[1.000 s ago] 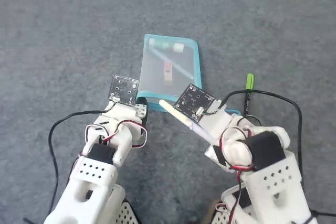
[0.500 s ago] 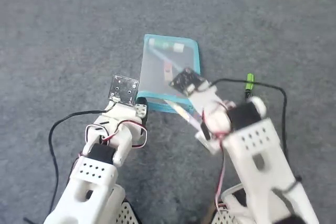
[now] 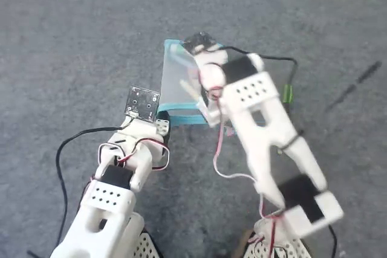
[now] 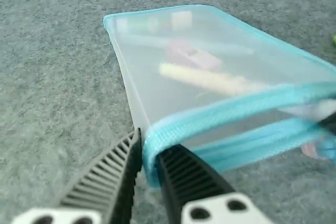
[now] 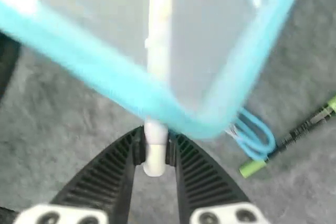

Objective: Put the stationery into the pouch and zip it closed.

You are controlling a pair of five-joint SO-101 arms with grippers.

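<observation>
On grey felt surface (image 3: 72,46): translucent plastic pouch with turquoise zip edging (image 3: 175,83). Left gripper (image 4: 147,166), fingers clamped on its near corner. Right gripper (image 5: 155,150), fingers pinching cream-white pen (image 5: 157,51), barrel partly inside pouch. Green-capped black pen (image 5: 292,134) lies beside pouch.

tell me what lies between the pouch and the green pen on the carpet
A blue cord loop lies between the pouch and the green pen, close beside the pen; the right wrist view shows it.

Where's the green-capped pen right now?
The green-capped pen lies on the grey mat outside the pouch, right of it in the high view, beside its blue pull loop.
</observation>
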